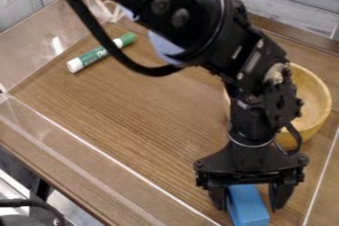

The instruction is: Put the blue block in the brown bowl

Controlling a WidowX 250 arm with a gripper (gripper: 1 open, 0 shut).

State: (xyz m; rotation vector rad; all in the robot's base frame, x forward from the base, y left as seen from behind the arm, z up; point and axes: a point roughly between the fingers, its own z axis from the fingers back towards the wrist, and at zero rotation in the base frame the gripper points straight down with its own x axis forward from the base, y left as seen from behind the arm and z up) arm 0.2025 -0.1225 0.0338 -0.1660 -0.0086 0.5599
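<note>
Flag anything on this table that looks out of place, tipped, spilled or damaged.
Nothing stands out. The marker lies flat at the far left, the bowl sits upright at the right edge, and the blue block rests on the table between the open end effector's fingers. No spill or damage shows.

A single camera view looks down at a steep angle onto a wooden bench (119, 111), close enough that the black robot arm fills much of the picture. The pincer (249, 183) hangs low at the bottom right, pointing down, near the lower edge. The arm runs from it up toward the top left corner. Beyond the pincer, a pale wall (284, 2) crosses the top. No second view is given.
</note>
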